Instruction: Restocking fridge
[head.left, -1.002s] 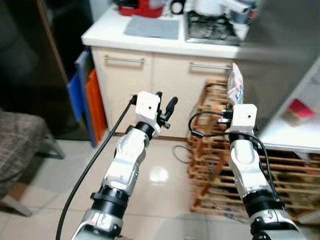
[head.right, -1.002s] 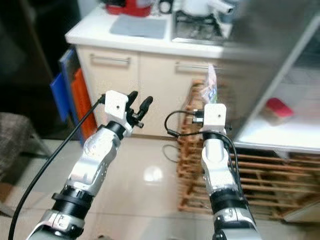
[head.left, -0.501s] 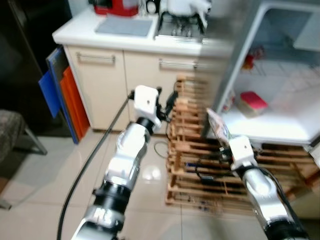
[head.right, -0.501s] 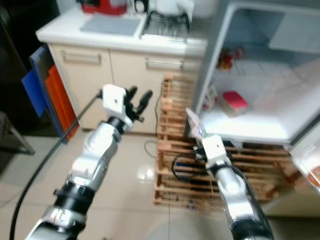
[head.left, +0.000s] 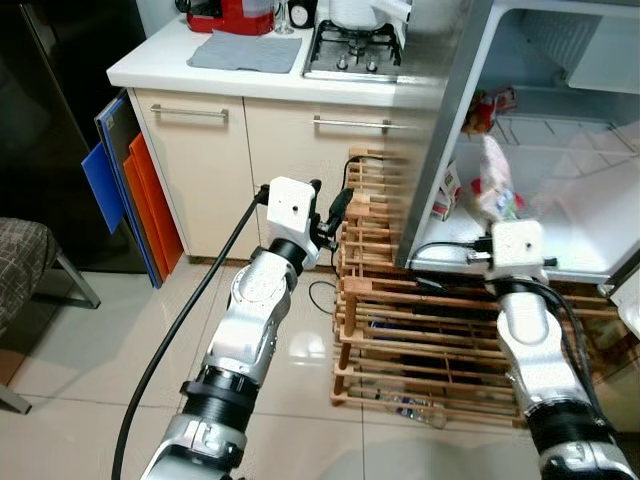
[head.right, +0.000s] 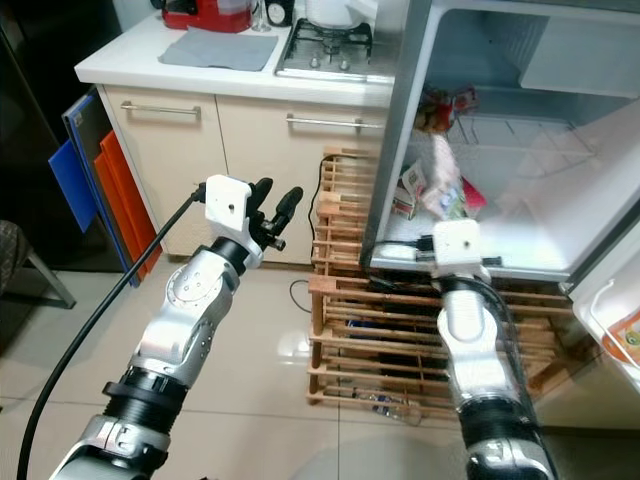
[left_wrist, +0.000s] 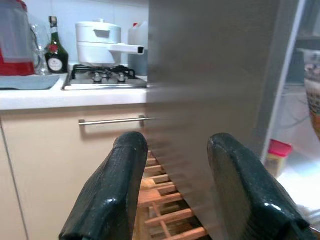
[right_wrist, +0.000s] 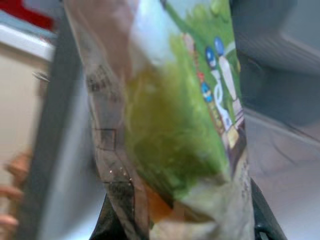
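Fridge (head.left: 440, 120): brushed grey metal side panel with a soft sheen; interior of smooth, glossy white plastic. Salad bag (right_wrist: 175, 120), pinched upright in the right hand (head.left: 497, 205): thin, crinkled, shiny plastic film, printed green. Left hand (left_wrist: 172, 195), raised and apart: fingers (left_wrist: 115, 190) of smooth, glossy black plastic or rubber. Pallet rack (head.left: 400, 330) under the fridge: bare, unfinished wooden slats. Floor (head.left: 90, 400): pale glazed tiles, reflective. Worktop (head.left: 200, 75), far left: matt white, carrying a grey cloth mat (head.left: 246, 52) and a steel hob (head.left: 355, 55); cabinet fronts (head.left: 200, 170) smooth cream with satin metal bar handles.
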